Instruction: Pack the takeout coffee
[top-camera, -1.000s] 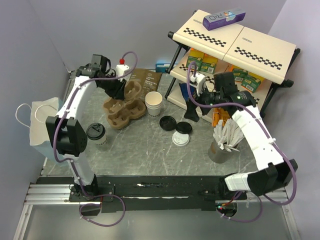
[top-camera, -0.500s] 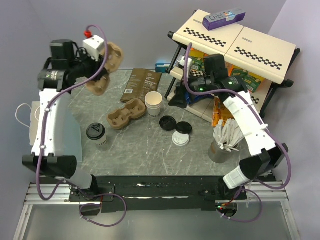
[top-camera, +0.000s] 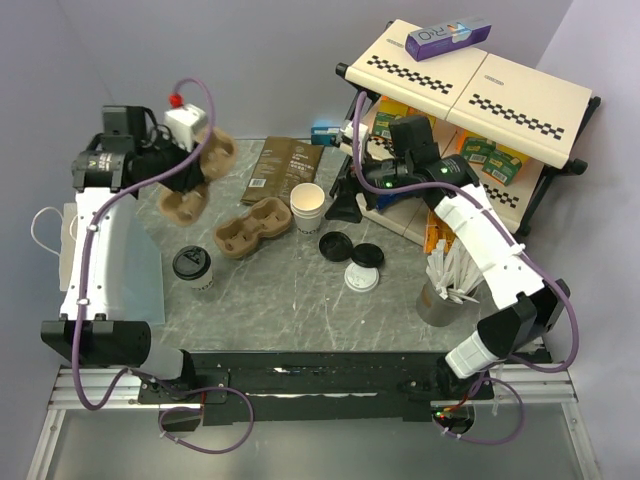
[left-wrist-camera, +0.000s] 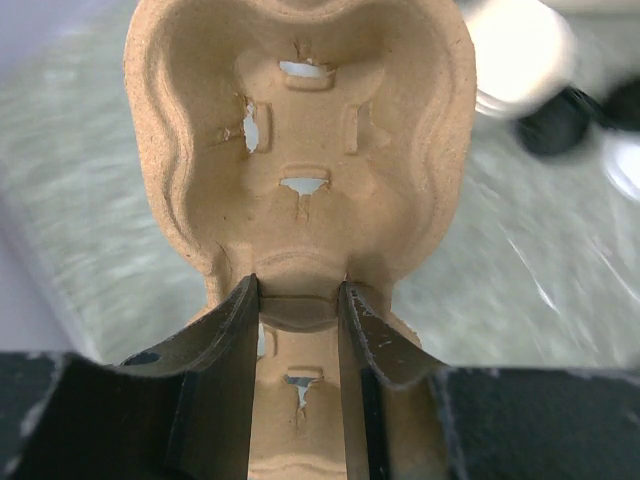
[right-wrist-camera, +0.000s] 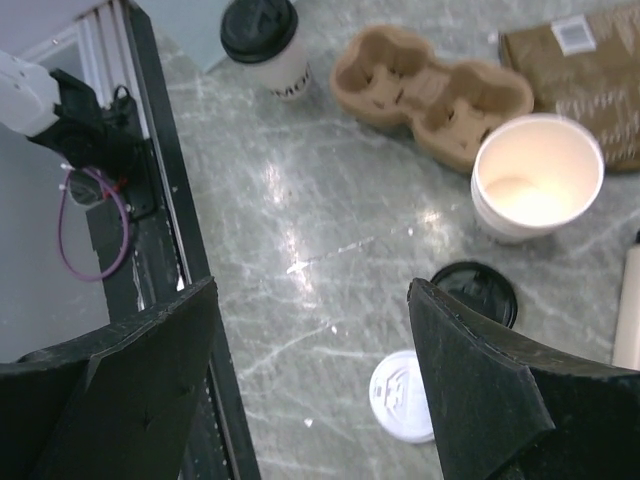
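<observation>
We start with the vessels; the open white cup (top-camera: 308, 206) stands upright near the middle of the table (top-camera: 280, 300), showing only its off-white inside; just to its left the second carrier (top-camera: 254, 228) lies flat with both wells bare; a metal cup (top-camera: 432, 306) at the near right holds a sheaf of white paper-wrapped sticks. The raised carrier (left-wrist-camera: 320, 230) is up in the air over the table's far-left corner, its wells holding nothing; the left gripper (left-wrist-camera: 298, 288) has its fingers (left-wrist-camera: 225, 370) drawn narrow and pinched on the thin web between the two wells, one on either side.

Two black lids (top-camera: 335, 245) and one white lid (top-camera: 361, 277) lie loose on the table to the right of the open cup; the brown pouch (top-camera: 285, 167) lies flat behind it.

The lidded cup (top-camera: 193, 266) stands upright on the near-left part of the table, its black lid on, apart from the second carrier; we find it below the left gripper and well clear of it. The right gripper (right-wrist-camera: 312, 290) hangs over the table with its fingers spread wide and nothing between them; from its own camera the lidded cup sits far off at the top edge, well apart from both fingertips, while the open cup and one black lid lie much nearer the right-hand finger.
</observation>
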